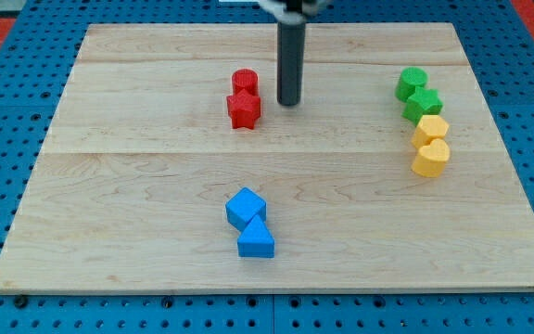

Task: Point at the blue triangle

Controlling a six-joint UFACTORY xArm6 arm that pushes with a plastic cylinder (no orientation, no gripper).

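tip: my tip (289, 103) is seen far on the board, just right of the red blocks (244, 100).
jaws: none are fitted; nothing is held.
target: the blue triangle (255, 241) is found near, touching the blue cube (246, 208).
progress: pointing is judged not yet done; the approach is left.

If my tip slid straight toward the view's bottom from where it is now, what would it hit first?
Probably nothing at first: my tip sits right of the red blocks, and bare board lies below. Further down it might graze the blue cube above the blue triangle, though depth is unclear.
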